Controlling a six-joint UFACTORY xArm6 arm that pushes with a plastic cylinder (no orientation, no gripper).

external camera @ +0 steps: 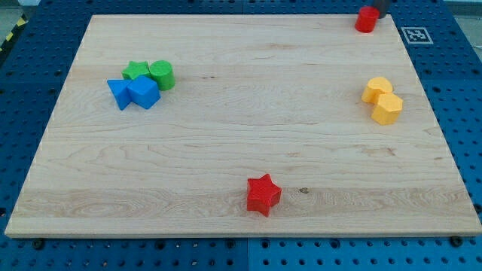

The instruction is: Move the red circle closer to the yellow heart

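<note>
The red circle (366, 19) sits at the view's top right, near the board's top edge. My tip (380, 14) is just to its right, touching or nearly touching it; only the rod's lower end shows. Two yellow blocks lie near the right edge, touching each other: the upper one (377, 89) looks like the yellow heart, and the lower one (388, 109) looks like a hexagon. They are well below the red circle.
A red star (263, 194) lies near the bottom centre. On the left, a green star (135, 71), a green circle (162, 75) and two blue blocks (119, 94) (144, 92) form a cluster. A marker tag (415, 35) lies off the wooden board (241, 143).
</note>
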